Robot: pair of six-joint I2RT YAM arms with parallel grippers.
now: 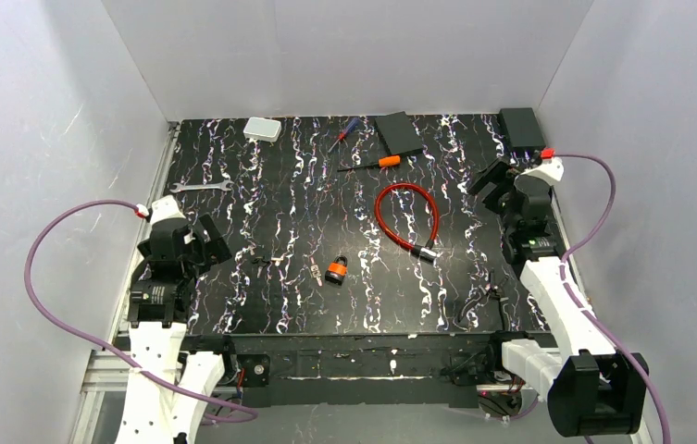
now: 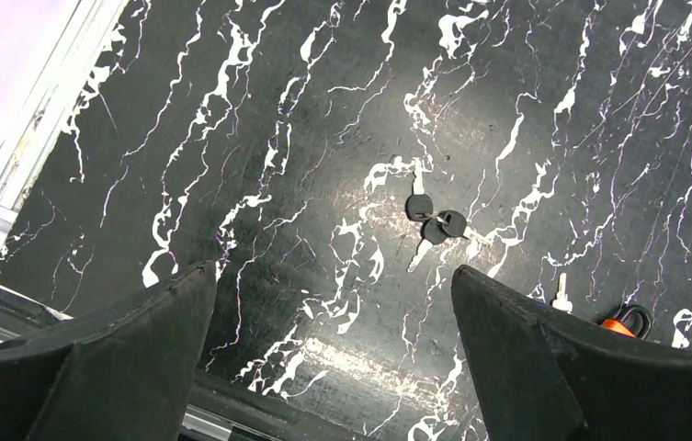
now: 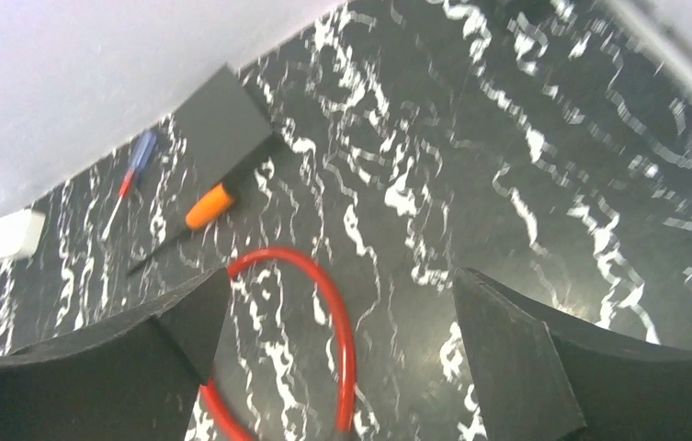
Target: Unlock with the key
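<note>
Black white-veined table (image 1: 474,277) carries the tiny key (image 1: 336,269), its head black.

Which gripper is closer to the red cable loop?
Right. The right gripper hangs open just right of the red cable loop; the left gripper is far across the table, near its left edge.

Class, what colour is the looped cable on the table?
Red; the cable shows best in the top external view.

Black marbled table (image 1: 233,305)
At centre a red cable (image 1: 406,217), the key (image 1: 336,269) nearer, a wrench (image 1: 200,187) left, an orange-handled screwdriver (image 1: 377,163) far.
</note>
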